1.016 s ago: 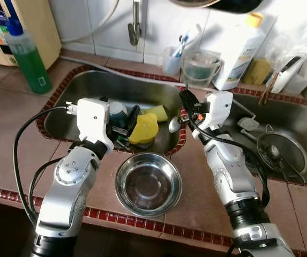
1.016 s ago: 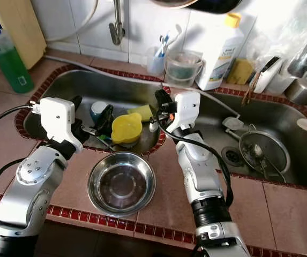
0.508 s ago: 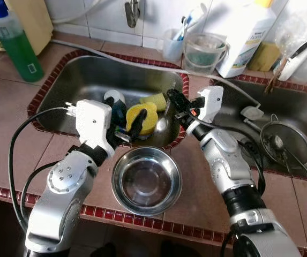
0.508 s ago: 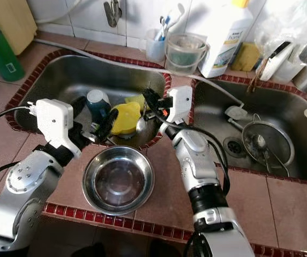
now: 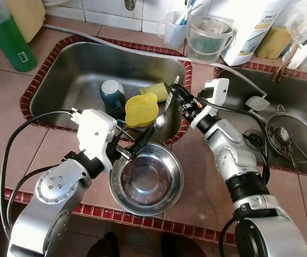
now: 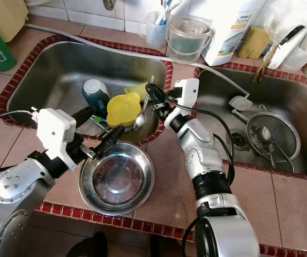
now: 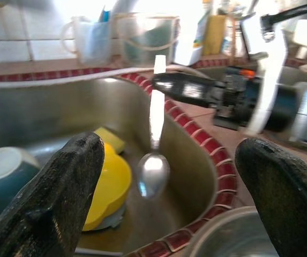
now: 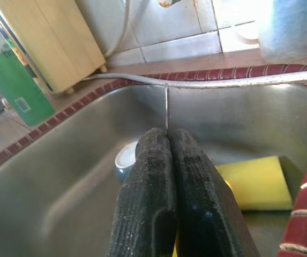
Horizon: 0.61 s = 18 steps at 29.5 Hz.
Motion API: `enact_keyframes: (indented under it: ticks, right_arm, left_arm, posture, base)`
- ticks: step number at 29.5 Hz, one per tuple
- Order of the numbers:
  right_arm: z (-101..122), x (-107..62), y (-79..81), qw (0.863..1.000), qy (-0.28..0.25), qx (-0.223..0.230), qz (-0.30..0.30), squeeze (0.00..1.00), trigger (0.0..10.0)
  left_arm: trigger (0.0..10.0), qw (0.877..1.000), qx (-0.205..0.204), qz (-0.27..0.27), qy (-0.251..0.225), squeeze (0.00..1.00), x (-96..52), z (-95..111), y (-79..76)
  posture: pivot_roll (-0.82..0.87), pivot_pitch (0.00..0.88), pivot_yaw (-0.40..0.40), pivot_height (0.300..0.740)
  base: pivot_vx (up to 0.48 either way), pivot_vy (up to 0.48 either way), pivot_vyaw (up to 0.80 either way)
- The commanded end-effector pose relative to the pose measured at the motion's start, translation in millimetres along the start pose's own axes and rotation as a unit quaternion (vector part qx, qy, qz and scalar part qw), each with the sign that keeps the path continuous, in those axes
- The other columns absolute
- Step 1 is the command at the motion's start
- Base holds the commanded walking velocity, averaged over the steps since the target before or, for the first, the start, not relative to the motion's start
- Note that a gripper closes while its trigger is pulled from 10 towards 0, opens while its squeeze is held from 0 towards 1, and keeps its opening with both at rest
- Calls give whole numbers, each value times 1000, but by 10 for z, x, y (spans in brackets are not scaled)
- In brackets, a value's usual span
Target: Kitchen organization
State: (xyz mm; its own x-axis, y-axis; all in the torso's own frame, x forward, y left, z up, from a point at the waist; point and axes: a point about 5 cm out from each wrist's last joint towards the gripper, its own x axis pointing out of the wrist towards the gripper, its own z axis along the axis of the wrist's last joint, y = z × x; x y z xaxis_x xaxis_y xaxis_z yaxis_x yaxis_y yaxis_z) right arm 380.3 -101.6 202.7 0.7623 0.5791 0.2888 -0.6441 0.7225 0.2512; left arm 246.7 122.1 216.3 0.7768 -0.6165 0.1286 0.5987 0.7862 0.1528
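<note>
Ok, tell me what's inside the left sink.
A teal cup, mouth down, a yellow bowl and a yellow sponge partly behind it. The right tool holds a spoon over the basin. Whatever lies under the bowl is hidden.

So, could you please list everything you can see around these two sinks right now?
Spoons: two, silver, one hanging bowl-down over the left sink, held by its handle, and one in the strainer.
Steel bowl: one, silver, on the counter in front of the left sink.
Yellow cup: one, in the left sink.
Teal cup: one, upside down in the left sink.
Sponge: one, yellow, in the left sink.
Green bottle: one, counter left of the sink.
White bottle: one, behind the sinks.
Clear bucket: one, behind the sinks.
Strainer: one, metal, in the right sink.
Left gripper: black, open, at the bowl's far-left rim.
Right gripper: black, shut on the spoon's handle.
</note>
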Motion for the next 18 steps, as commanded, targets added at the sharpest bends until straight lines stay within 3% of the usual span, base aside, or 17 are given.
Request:
enact_keyframes:
  ticks: [1,11,18]
  right_arm:
    - [0,2,-20,1000,4,10,3,0,10000]
    - [-2,97,-66,999,8,47,3,0,10000]
    - [8,136,-77,999,12,47,3,0,10000]
  left_arm:
    - [10000,1000,-1,-18,-6,0,-36,54,-56]
    - [10000,999,-4,-38,-9,0,-84,121,-117]
    - [10000,999,-10,-43,-12,0,-88,140,-140]
  posture:
    - [-72,308,-67,740]
    - [-57,300,-70,740]
    - [-54,300,-70,740]
  base:
    - [0,0,0]
    - [0,0,0]
    - [0,0,0]
